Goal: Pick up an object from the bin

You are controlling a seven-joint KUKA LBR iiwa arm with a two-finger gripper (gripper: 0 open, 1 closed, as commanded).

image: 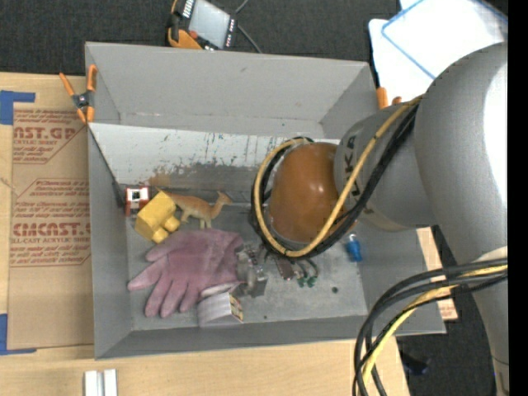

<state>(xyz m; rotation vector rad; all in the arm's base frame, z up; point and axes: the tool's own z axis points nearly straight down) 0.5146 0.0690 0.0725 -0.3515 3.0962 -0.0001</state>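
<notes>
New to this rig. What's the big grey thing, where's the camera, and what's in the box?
The big grey shape on the right is a robot arm, a KUKA iiwa with seven joints. The orange-brown dome and the looped cables are part of its wrist. At its tip is a small gripper, lowered into the bin.

There is one camera, which looks down on the grey metal bin from above and a little to one side.

On the bin floor lie a pink glove, a yellow block, a tan toy animal, a small red-and-white piece, a whitish piece near the front wall, and a small blue piece.

The gripper sits at the glove's right edge, by its cuff. Whether it holds anything cannot be told from this view.
</notes>
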